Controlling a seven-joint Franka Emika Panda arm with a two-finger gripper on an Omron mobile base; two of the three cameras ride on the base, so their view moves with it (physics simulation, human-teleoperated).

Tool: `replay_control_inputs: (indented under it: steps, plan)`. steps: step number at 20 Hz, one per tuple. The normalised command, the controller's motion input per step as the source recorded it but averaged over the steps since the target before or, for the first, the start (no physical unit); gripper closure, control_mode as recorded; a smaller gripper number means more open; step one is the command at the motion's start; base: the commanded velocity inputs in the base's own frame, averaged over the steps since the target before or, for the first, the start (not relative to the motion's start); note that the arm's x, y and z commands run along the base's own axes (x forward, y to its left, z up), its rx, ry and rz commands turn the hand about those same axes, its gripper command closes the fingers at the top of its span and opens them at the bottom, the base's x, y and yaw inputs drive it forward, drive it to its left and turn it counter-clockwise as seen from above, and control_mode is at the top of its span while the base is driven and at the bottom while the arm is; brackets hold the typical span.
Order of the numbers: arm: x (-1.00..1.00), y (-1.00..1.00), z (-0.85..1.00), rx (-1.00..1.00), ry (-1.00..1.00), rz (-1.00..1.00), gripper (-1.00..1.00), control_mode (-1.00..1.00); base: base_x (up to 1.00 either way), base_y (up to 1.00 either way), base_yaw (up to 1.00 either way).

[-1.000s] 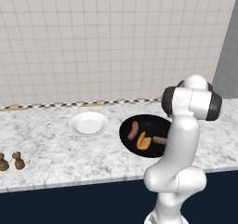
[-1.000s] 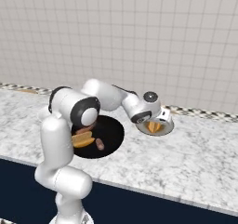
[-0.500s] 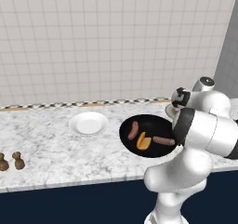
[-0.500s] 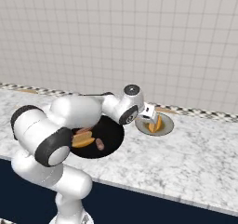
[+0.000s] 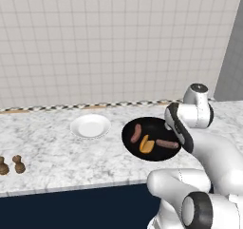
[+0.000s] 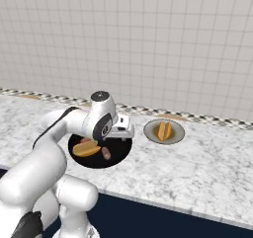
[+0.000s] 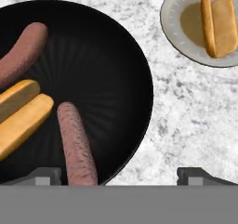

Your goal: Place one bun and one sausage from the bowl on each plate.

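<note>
Glossy black bowl (image 7: 121, 56) holds 2 ridged sausages (image 7: 76, 146) and 1 split bun (image 7: 21, 114); tool (image 7: 120, 175) spread apart.

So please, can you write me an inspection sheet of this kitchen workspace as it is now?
Surface: marble counter.
Job's things: black bowl holds one bun and two sausages; tan plate holds one bun, no sausage; white plate bare.
Clutter: two small brown shakers at the counter's left end.
Grippers: tool open, holding nothing, over the bowl's rim.
Cables: nothing seen.
Surroundings: tiled wall, dark cabinet front below.
</note>
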Motion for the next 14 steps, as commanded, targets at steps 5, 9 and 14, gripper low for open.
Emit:
replay_control_inputs:
  steps: [5,9,14]
  plan:
    - [-0.48,1.0,-0.06,-0.06,0.12,0.32,-1.0,-1.0,0.0,0.0,0.0]
    - [0.23,0.51,-0.37,-0.11,0.0,0.21,-1.0,-1.0,0.0,0.0,0.0]
    - [0.21,0.04,-0.26,-0.15,0.0,0.09,-1.0,-1.0,0.0,0.0,0.0]
